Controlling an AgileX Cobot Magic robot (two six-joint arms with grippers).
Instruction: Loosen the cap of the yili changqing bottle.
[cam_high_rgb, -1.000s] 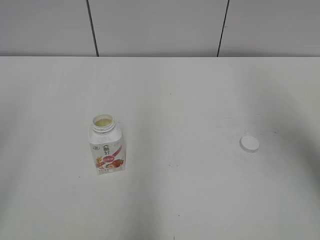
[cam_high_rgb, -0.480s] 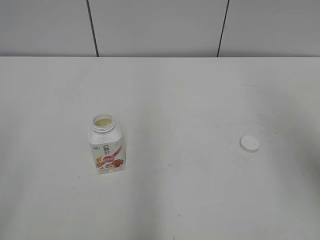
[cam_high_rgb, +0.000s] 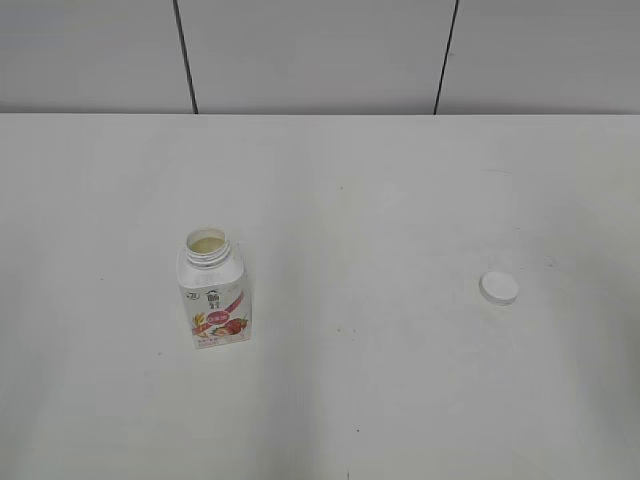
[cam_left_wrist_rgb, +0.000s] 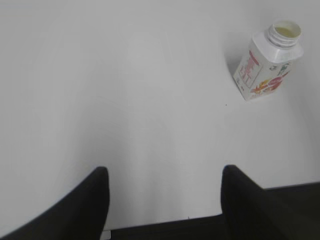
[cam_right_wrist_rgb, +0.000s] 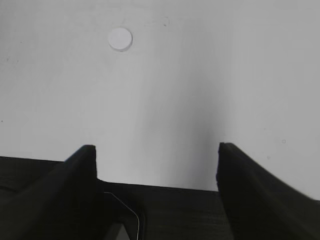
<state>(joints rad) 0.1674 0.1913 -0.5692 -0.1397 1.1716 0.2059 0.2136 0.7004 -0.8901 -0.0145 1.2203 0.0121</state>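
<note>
The task looked finished. The yili changqing bottle (cam_high_rgb: 213, 291) stood upright at the lower left of the exterior view with its neck open, and the cap (cam_high_rgb: 499, 288) lay well apart at the right. The left gripper (cam_left_wrist_rgb: 165, 200) and the right gripper (cam_right_wrist_rgb: 156, 172) were both spread and held nothing.

I am watching the bench (cam_high_rgb: 400, 180) through the exterior camera, which is looking down at a slant toward the back wall (cam_high_rgb: 320, 50). My left wrist camera is looking past its spread end effector (cam_left_wrist_rgb: 165, 192) at the bottle (cam_left_wrist_rgb: 267, 62), sharing it with the exterior view. My right wrist camera is sharing the cap (cam_right_wrist_rgb: 120, 39) likewise.
</note>
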